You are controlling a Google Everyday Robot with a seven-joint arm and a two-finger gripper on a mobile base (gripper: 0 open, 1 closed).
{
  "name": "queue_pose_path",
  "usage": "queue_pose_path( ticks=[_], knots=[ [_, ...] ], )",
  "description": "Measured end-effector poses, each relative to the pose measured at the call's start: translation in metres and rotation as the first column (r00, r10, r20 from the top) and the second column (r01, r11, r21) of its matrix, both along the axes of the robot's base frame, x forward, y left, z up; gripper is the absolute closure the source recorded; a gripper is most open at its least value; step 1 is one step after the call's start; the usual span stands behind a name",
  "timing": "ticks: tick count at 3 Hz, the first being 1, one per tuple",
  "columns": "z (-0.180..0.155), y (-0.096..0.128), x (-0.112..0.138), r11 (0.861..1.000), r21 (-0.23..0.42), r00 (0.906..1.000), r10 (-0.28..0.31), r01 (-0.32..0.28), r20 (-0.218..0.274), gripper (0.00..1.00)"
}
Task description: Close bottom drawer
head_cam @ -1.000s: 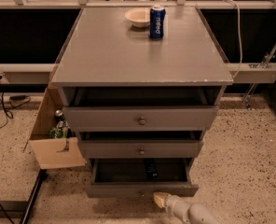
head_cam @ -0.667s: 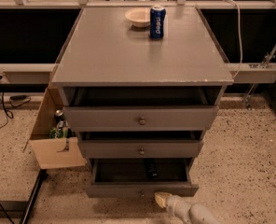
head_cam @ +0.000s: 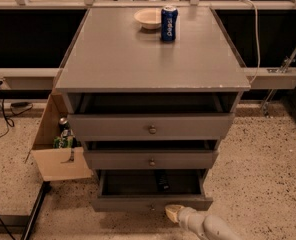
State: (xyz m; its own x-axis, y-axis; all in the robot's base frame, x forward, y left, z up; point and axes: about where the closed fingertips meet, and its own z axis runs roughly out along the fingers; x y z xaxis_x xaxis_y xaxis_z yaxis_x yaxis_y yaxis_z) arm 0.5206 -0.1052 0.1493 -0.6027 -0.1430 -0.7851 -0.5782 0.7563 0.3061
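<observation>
The grey cabinet (head_cam: 153,59) has three drawers, all pulled out partway. The bottom drawer (head_cam: 152,202), with the slimmest front, sticks out furthest and shows a dark inside with a small dark object (head_cam: 161,180). Its knob is barely visible at the centre of the front. My gripper (head_cam: 174,213) is low at the bottom of the camera view, just in front of the bottom drawer's front panel, right of its centre, its cream tip close to or touching the panel. The middle drawer (head_cam: 151,159) and top drawer (head_cam: 151,126) sit above.
A blue can (head_cam: 169,22) and a pale bowl (head_cam: 148,18) stand at the back of the cabinet top. An open cardboard box (head_cam: 58,144) with cans stands left of the cabinet. Cables (head_cam: 3,115) lie on the speckled floor at left. A black bar (head_cam: 33,214) lies at bottom left.
My gripper has stayed near the bottom drawer's front, shifting very slightly. The drawers have not visibly moved.
</observation>
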Motion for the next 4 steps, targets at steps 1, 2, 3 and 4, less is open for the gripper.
queue_pose_path(
  ticks=[1,2,3,4],
  knots=[
    [0.000,-0.002,0.001,0.994,-0.084,0.9965,0.077,-0.075,0.030,1.00],
    [-0.004,-0.002,0.011,0.977,-0.146,0.9835,0.169,-0.158,0.065,1.00],
    [-0.007,-0.003,0.020,0.966,-0.171,0.9742,0.210,-0.194,0.083,1.00],
    [-0.010,-0.001,0.029,0.963,-0.177,0.9703,0.223,-0.204,0.095,1.00]
  ],
)
